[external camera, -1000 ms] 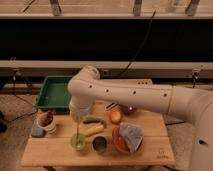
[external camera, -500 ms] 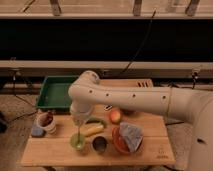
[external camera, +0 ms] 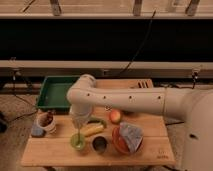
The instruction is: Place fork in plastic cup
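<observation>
The gripper hangs low in the left-centre of the frame, pointing straight down; I cannot tell how its fingers stand. Directly beneath it a thin pale sliver, the fork, runs downward into the plastic cup, which sits near the lower left of the wooden table. Whether the fork is touching the cup's bottom I cannot make out. Just right of the cup stands a dark cup, and above that lies a yellow banana. Further right are an apple and an orange bowl with a blue-grey cloth. At the left edge stands a white mug; a green tray lies in the upper left.
</observation>
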You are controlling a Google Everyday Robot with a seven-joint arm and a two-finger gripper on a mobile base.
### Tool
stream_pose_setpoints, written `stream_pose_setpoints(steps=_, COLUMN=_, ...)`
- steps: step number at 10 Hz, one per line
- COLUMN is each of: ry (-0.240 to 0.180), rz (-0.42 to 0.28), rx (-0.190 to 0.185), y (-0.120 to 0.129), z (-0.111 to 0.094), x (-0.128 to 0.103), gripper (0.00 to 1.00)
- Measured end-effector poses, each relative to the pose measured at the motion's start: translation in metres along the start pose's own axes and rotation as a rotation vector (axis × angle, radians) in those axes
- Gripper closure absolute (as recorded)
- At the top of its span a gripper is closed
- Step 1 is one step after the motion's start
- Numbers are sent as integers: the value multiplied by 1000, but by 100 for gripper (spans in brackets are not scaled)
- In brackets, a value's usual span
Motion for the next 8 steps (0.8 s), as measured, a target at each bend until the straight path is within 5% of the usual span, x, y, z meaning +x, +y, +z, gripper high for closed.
stream_pose_setpoints(steps=6, ry=-87, rz=-38, rx=-1, y=-12, z=26, x=-8, gripper=20)
stream_pose_setpoints(steps=8, ry=-86, rz=-35, rx=-1, y=-11, z=25, x=-8, gripper=20)
